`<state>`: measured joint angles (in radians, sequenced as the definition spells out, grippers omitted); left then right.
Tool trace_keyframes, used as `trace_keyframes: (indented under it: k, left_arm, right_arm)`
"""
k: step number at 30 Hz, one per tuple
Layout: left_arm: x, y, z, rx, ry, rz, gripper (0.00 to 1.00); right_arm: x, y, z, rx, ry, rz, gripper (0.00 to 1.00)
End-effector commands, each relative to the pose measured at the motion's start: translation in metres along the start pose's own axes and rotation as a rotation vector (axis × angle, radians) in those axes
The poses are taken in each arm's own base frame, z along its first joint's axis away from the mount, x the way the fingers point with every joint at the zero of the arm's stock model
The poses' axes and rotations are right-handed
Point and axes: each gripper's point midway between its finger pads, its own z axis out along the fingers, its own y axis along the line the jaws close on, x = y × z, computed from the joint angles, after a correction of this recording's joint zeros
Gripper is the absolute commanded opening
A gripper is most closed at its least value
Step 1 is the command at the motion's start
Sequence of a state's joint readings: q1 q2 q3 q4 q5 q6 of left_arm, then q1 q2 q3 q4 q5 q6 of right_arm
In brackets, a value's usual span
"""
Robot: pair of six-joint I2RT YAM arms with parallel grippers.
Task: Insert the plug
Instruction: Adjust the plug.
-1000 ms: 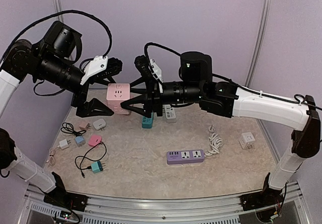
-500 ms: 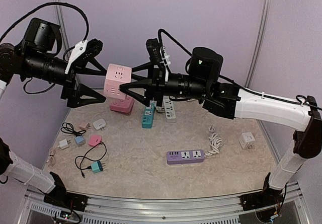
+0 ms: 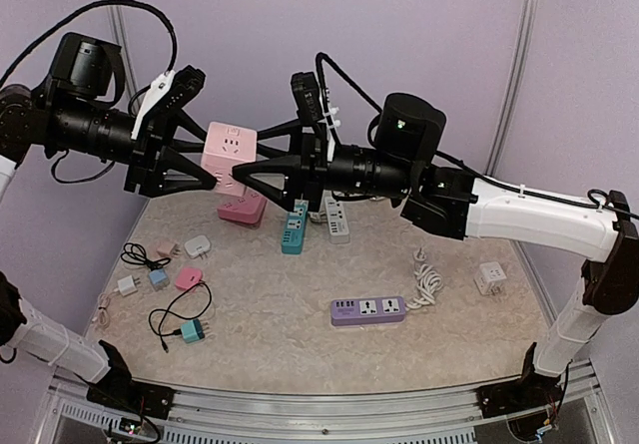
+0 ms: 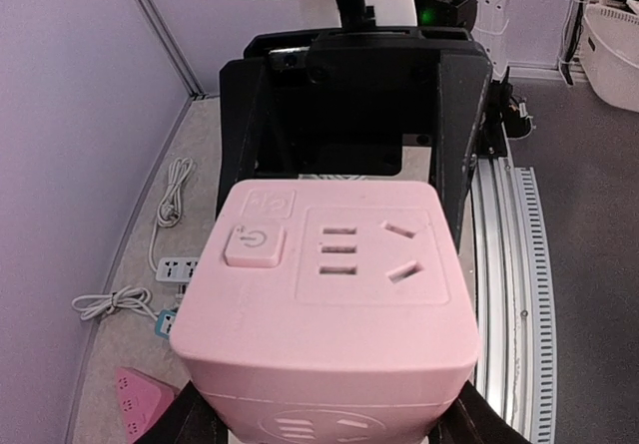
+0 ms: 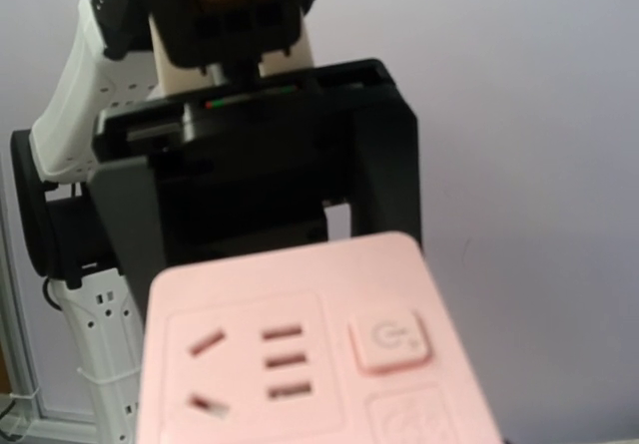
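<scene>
A pink socket cube (image 3: pixel 228 155) hangs in the air between my two raised grippers. It has a power button and socket slots on the face seen in the left wrist view (image 4: pixel 334 294) and in the right wrist view (image 5: pixel 300 354). My left gripper (image 3: pixel 212 178) grips it from the left, its dark fingers (image 4: pixel 178 426) pressed on the cube's sides. My right gripper (image 3: pixel 247 177) holds the opposite end, its fingers (image 4: pixel 461 135) straddling the cube. Several small plugs lie on the table, among them a teal one (image 3: pixel 192 331) and a pink one (image 3: pixel 188 279). Neither gripper holds a plug.
On the table are a second pink socket (image 3: pixel 243 212), a teal strip (image 3: pixel 294 231), a grey strip (image 3: pixel 337 222), a purple strip (image 3: pixel 368 310), a coiled white cable (image 3: pixel 427 279) and a white cube socket (image 3: pixel 489 277). Purple walls enclose the table.
The cube has been raised a little higher in the air with the right gripper. The left gripper rose a little and then closed on the cube.
</scene>
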<state>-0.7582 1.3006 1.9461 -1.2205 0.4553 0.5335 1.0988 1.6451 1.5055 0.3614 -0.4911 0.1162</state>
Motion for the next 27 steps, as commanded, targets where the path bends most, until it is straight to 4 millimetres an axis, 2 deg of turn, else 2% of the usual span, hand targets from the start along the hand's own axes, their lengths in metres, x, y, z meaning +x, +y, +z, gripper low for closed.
trace_keyframes:
  k: [1,2,3,4,5,8,13,17,23,27]
  left_arm:
    - [0.001,0.001,0.004,0.005,0.005,-0.002,0.07]
    - [0.002,0.003,0.004,-0.009,0.013,-0.003,0.01]
    - [0.003,0.006,0.003,-0.030,0.021,-0.002,0.00]
    - [0.005,0.010,0.003,-0.056,0.031,-0.001,0.00]
    - [0.007,0.014,0.002,-0.085,0.045,-0.001,0.00]
    - [0.016,0.029,0.004,-0.199,0.115,0.021,0.00]
    - [0.024,0.047,0.014,-0.309,0.184,0.043,0.00]
    - [0.025,0.048,0.024,-0.309,0.199,0.054,0.00]
    - [0.022,0.055,0.026,-0.355,0.201,0.057,0.00]
    - [0.023,0.054,0.029,-0.347,0.203,0.061,0.00]
  right_arm:
    - [-0.026,-0.003,-0.004,0.053,-0.042,0.004,0.05]
    - [-0.024,-0.012,-0.004,0.104,-0.025,0.029,0.30]
    - [-0.022,-0.022,-0.006,0.165,-0.010,0.064,0.62]
    - [-0.021,-0.034,-0.009,0.241,0.004,0.116,0.90]
    - [-0.020,-0.045,-0.012,0.306,0.014,0.181,0.98]
    - [-0.022,-0.062,-0.023,0.450,0.012,0.356,1.00]
    - [-0.008,-0.064,-0.027,0.651,0.024,0.498,1.00]
    - [0.005,-0.061,-0.013,0.660,0.052,0.584,1.00]
    - [0.022,-0.062,0.002,0.667,0.107,0.647,1.00]
    - [0.038,-0.069,0.001,0.723,0.129,0.661,0.99]
